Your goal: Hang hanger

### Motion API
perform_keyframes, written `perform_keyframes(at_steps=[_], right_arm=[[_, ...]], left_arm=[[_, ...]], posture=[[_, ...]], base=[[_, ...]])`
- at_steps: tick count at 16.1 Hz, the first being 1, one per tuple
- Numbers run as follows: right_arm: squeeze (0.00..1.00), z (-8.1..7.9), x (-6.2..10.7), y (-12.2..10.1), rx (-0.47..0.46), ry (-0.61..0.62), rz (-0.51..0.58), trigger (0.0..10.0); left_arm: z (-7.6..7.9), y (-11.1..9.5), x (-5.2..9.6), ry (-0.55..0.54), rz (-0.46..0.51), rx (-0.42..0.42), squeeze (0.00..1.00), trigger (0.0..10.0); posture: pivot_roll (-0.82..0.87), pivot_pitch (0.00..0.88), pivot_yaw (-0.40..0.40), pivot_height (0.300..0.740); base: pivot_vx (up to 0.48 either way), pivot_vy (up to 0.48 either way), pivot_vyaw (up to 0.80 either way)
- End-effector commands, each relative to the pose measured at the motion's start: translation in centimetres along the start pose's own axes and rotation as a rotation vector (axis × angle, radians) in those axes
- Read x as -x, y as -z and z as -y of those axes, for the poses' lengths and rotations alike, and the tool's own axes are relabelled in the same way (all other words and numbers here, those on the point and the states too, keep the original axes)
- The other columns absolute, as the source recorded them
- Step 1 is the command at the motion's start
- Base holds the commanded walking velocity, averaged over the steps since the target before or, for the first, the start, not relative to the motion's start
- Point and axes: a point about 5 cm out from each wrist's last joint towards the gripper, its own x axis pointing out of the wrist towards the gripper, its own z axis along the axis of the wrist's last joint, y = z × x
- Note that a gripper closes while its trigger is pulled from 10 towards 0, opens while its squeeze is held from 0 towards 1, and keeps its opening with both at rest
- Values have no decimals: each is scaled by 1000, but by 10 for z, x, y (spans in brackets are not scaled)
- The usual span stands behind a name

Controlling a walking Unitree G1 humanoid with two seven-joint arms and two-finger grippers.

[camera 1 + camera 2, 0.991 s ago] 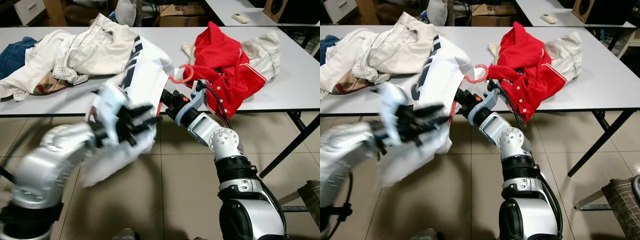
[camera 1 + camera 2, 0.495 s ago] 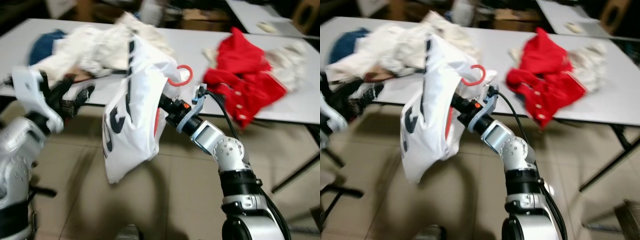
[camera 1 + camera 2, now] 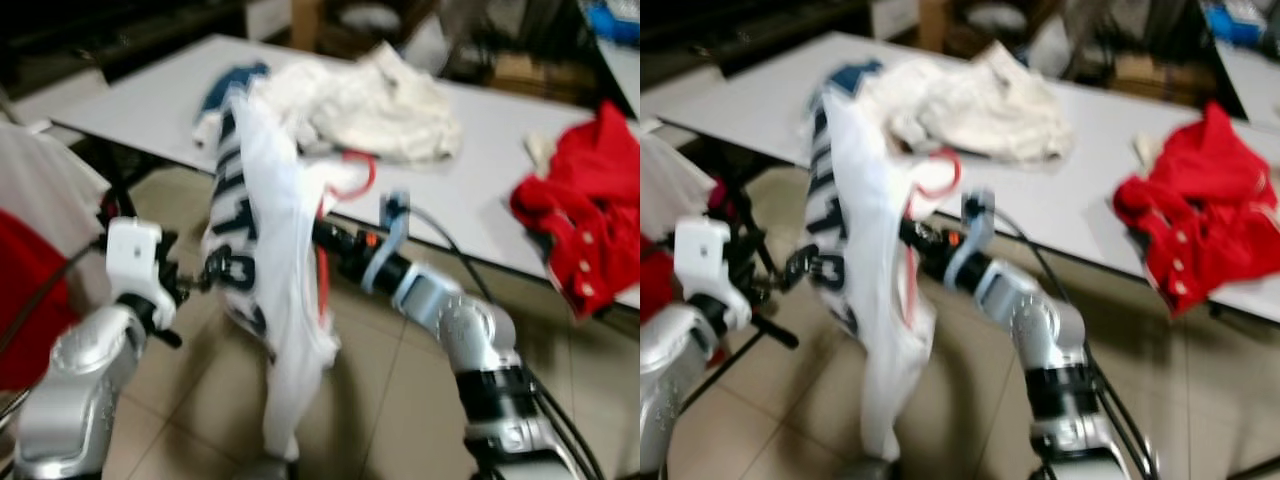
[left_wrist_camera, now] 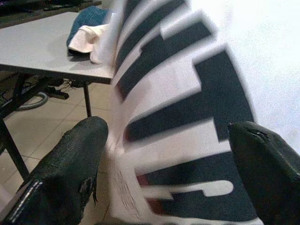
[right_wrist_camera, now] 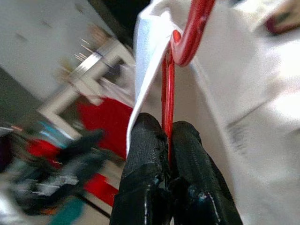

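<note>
**Ana:** Beside the long grey table (image 3: 150, 105), at about the centre of the head view, where was the hanger?

**Ben:** The red plastic hanger (image 3: 352, 172) was off the table and in the air, its hook at roughly twelve o'clock from the right gripper (image 5: 168, 140). That gripper's two black fingers were pressed together on the hanger's thin red shaft, as the right wrist view showed plainly.

**Ana:** And the garment?

**Ben:** A white shirt with dark lettering (image 3: 265, 290) was draped over the hanger and dangled toward the tiled floor (image 3: 190, 400).

**Ana:** What was the other arm doing?

**Ben:** The left gripper (image 4: 164, 164) was raised at about nine o'clock from the shirt, its fingers spread wide on either side of the printed cloth. Whether they touched it could not be told through the blur.

**Ana:** So how far along was the job?

**Ben:** Judging from that, the pickup was done and the hanging was not: the hook rested on nothing. At nine o'clock, at the frame's edge, white and red clothes (image 3: 40, 250) seemed to hang from something dark, possibly a rack, though it was too blurred to be sure. A heap of cream clothing (image 3: 370, 100) and a red jacket (image 3: 585, 230) lay on the table at twelve and three o'clock.
</note>
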Motion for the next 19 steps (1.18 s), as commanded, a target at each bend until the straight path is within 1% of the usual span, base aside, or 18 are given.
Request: perform_keyframes(at_steps=[1, 3, 4, 5, 6, 7, 8, 9, 11, 12, 14, 16, 17, 18, 19], right_arm=[[0, 0, 1, -4, 33, 21, 12, 10000], [0, 2, 4, -4, 100, 34, -7, 10000], [0, 5, 6, -6, 203, 76, 0, 10000], [0, 9, 7, -8, 245, 111, 11, 10000], [0, 18, 10, -12, 292, 191, 34, 10000], [0, 25, 12, -14, 372, 258, 22, 10000], [0, 24, 13, -10, 373, 232, -11, 10000], [0, 24, 13, -4, 404, 220, -46, 10000], [0, 27, 14, 1, 449, 242, -87, 10000], [0, 28, 14, 2, 473, 246, -95, 10000], [0, 29, 14, 4, 479, 244, -99, 10000], [0, 32, 15, 4, 475, 257, -103, 10000], [0, 34, 15, 4, 476, 266, -111, 10000], [0, 34, 14, 5, 481, 264, -117, 10000], [0, 33, 12, 6, 481, 257, -122, 10000]], left_arm=[[2, 0, 0, -9, 1, -20, 1000, 10000], [5, 2, -1, -5, -1, -22, 1000, 10000], [10, 3, -1, 2, -1, -30, 1000, 10000], [14, 5, -1, 11, -2, -34, 1000, 10000], [19, 7, -2, 23, -6, -40, 1000, 10000], [24, 11, -3, 38, -17, -58, 1000, 10000], [26, 12, -3, 43, -19, -56, 1000, 10000], [28, 13, -4, 44, -20, -53, 1000, 10000], [30, 15, -5, 44, -19, -58, 1000, 10000], [30, 16, -3, 32, -20, -71, 1000, 10000], [29, 21, 1, 18, -34, -82, 1000, 10000], [29, 22, 2, 10, -33, -87, 1000, 10000], [29, 21, 3, 0, -24, -78, 1000, 10000], [28, 20, 5, -18, -4, -44, 1000, 10000], [27, 22, 6, -42, -13, -20, 1000, 10000]], posture=[[54, 0, -10, 740], [56, 0, -6, 740], [58, 0, -7, 740], [59, 0, -8, 740], [58, 0, -10, 740], [54, 0, -13, 740], [48, 0, -10, 740], [47, 0, -10, 740], [46, 5, -14, 740], [47, 9, -19, 740], [48, 12, -24, 740], [53, 15, -30, 740], [62, 17, -43, 740], [70, 20, -54, 740], [74, 18, -56, 740]], base=[[0, 0, 800], [0, 0, 800], [0, 0, 800], [0, 0, 800], [0, 0, 800], [0, 0, 800], [0, 0, 800], [0, 0, 800], [0, 0, 800], [0, 0, 800], [0, 0, 800], [0, 0, 800], [0, 0, 800], [0, 0, 800], [0, 0, 800]])
